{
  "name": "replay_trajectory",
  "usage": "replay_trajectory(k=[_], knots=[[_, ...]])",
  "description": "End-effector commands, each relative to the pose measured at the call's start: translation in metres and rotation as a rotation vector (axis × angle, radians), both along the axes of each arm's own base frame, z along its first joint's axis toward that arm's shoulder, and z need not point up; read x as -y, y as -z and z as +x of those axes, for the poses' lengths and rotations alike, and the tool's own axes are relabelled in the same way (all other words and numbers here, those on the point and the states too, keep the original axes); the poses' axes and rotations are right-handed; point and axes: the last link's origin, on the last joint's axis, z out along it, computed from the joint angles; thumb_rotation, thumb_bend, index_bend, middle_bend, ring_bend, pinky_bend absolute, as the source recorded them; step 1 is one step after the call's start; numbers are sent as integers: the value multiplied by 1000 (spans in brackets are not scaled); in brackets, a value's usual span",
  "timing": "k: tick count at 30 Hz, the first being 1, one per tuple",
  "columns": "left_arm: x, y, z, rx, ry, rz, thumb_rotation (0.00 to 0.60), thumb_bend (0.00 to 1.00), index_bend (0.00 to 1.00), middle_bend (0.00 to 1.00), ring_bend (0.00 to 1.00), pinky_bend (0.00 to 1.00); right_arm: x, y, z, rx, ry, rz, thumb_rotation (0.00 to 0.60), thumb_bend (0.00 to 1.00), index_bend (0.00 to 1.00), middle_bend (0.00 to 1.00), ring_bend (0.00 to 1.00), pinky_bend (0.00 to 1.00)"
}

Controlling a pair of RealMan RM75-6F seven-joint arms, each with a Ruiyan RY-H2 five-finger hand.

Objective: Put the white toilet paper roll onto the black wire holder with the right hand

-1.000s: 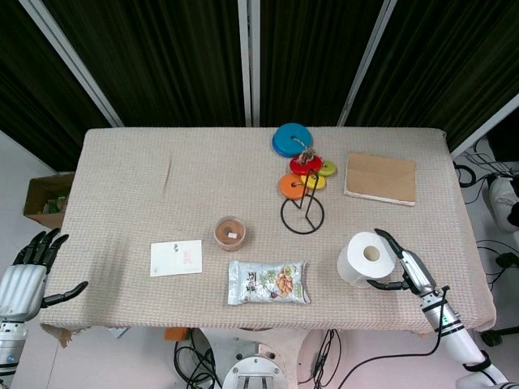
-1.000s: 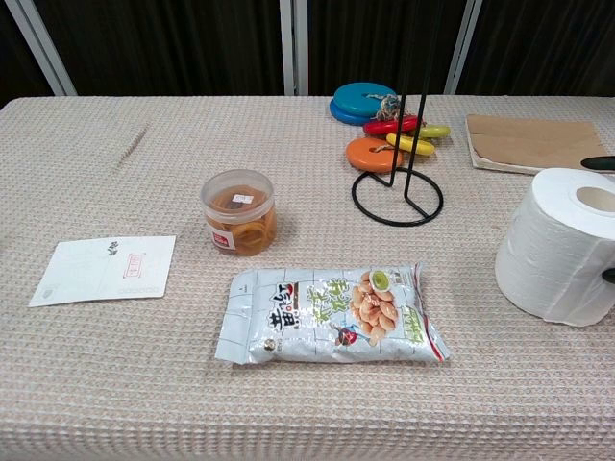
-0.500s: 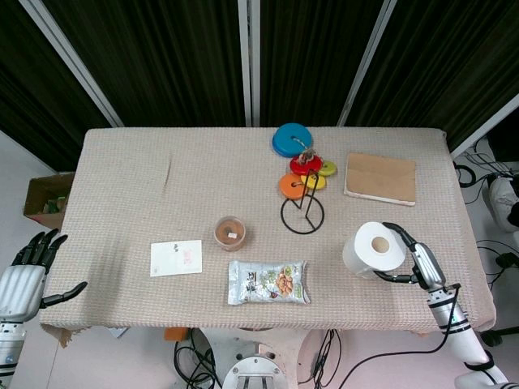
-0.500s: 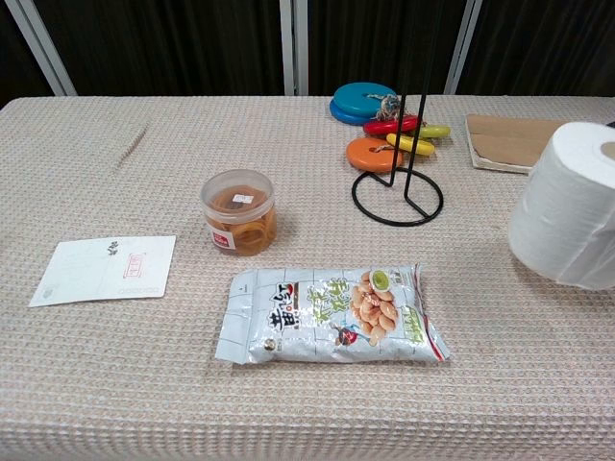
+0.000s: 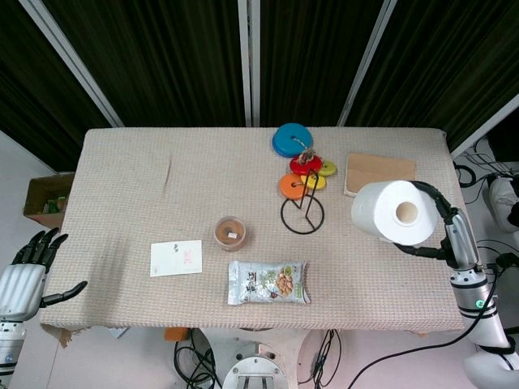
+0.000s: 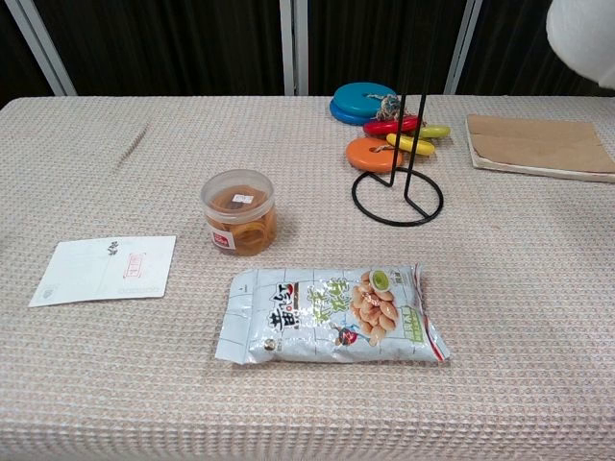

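Clearly, the move ahead turns on how the raised toilet paper roll (image 5: 393, 211) sits relative to the upright rod of the black wire holder (image 5: 302, 212). The right robot hand (image 5: 444, 231) grasps the roll from its outer, right side, fingers curving round the far side and thumb round the near side, and carries it lifted off the table (image 5: 130, 194). In the head view the roll's cardboard core faces the camera, so its long axis appears to run roughly vertical, about in line with the holder's rod; a slight tilt cannot be ruled out. In the chest view only a white corner of the roll shows at the top right edge, level with the upper part of the holder's rod.

The holder stands to the left of the roll, toward the middle of the table, its ring base flat and its rod upright, just in front of the coloured discs (image 5: 304, 166). The brown notebook (image 5: 379, 173) lies partly beneath the roll in the head view. Judging from this, the roll must travel leftward until its core is above the rod tip, then descend.

The left robot hand (image 5: 28, 271) hangs off the table's near-left corner, fingers spread and holding nothing, well apart from both things; the right is plainly the nearer.
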Motion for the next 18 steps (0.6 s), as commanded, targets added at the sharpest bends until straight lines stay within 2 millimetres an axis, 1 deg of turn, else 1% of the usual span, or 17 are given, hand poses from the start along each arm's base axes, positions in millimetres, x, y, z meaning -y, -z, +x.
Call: replay_trajectory(k=[1,5,11,14,18], knots=[[-1,0,1,0,0,-1,40,0,105,46,41,197,18,-18,38,-10,-59,-61,600,239,314,435,403,537],[-2,1,2,-1,1,-9,42,0,105,46,41,197,33,-18,67,-12,-72,-56,600,248,313,435,403,538],[-4,4,4,3,-1,-20,44,0,105,46,41,197,49,0,101,-10,-55,-28,600,246,314,435,403,538],[-4,6,3,4,-4,-29,44,0,105,46,41,197,59,9,112,-18,-38,0,600,249,314,435,403,538],[-4,6,0,7,-18,-36,47,0,105,46,42,197,72,18,120,-33,-13,67,600,255,314,435,403,537]])
